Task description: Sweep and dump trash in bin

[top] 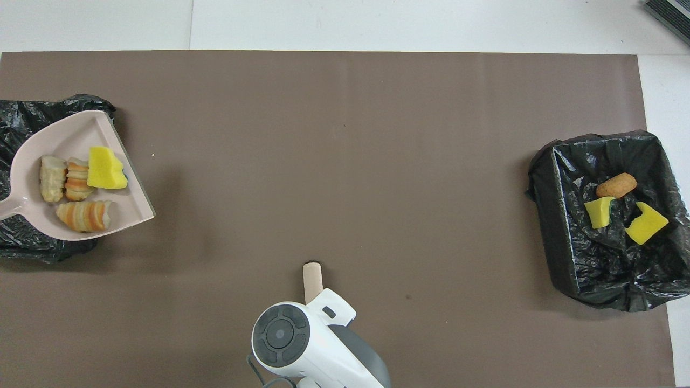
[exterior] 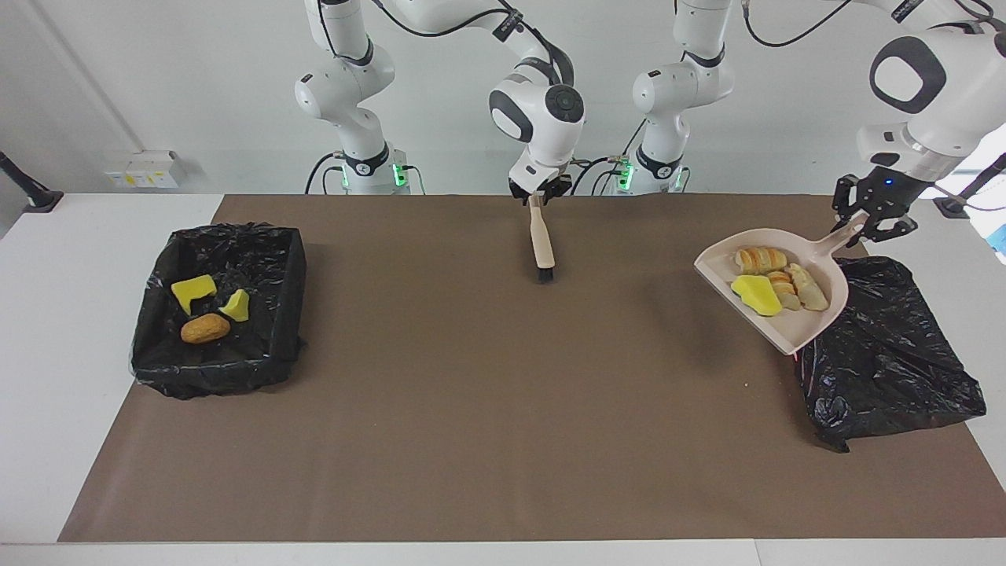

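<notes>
Four pieces of trash (exterior: 774, 287) lie in a dustpan (exterior: 794, 334): a yellow sponge chunk (top: 106, 169) and three bread-like lumps. The left gripper (exterior: 871, 220) grasps the pan's handle and holds it in the air over a crumpled black bag (exterior: 888, 354). Three more pieces (exterior: 206, 308) lie in the lined bin (exterior: 283, 314) at the right arm's end of the table. The right gripper (exterior: 539, 194) holds a brush (exterior: 542, 248) by its handle, bristles hanging down over the brown mat (exterior: 487, 409); how tightly it is clenched cannot be told.
</notes>
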Action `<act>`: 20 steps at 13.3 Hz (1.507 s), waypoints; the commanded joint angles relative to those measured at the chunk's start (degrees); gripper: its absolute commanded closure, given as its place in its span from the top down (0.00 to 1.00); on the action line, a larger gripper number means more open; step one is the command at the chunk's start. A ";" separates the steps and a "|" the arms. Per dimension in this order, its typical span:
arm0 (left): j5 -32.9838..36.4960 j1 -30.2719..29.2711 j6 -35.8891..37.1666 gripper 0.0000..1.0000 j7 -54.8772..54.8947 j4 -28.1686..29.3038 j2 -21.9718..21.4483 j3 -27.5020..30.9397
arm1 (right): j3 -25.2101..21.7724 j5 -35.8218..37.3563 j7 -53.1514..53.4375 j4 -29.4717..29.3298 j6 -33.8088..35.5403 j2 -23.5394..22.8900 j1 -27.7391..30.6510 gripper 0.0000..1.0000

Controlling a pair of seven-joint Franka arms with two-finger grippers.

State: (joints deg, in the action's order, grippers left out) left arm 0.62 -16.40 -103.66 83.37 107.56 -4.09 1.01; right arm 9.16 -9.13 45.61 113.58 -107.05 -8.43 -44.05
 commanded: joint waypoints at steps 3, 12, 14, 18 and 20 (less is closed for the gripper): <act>3.42 -6.87 0.04 0.00 7.58 -7.61 4.17 -0.84 | 0.07 2.01 -8.93 -11.87 15.78 0.52 8.96 1.00; 3.33 -11.28 0.47 0.00 12.08 -9.83 5.33 -0.75 | -0.11 10.70 -42.94 -27.27 32.09 0.08 32.25 1.00; 3.33 -11.37 1.35 0.00 12.08 -9.56 5.06 -0.75 | -0.46 14.38 -49.10 -29.11 30.33 -0.01 35.69 1.00; 3.07 -11.28 2.32 0.00 11.47 -9.74 5.06 -0.75 | -1.16 15.55 -52.99 -29.38 24.18 0.69 43.59 1.00; 2.81 -11.19 2.32 0.00 11.46 -9.74 5.15 -0.75 | -1.34 15.89 -52.56 -29.30 23.91 1.92 45.54 1.00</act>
State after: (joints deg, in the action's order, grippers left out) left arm 3.56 -26.84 -102.69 94.53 99.19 0.69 0.89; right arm 7.53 6.04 -6.08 84.73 -82.50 -7.40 -0.44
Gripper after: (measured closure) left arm 0.678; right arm 0.000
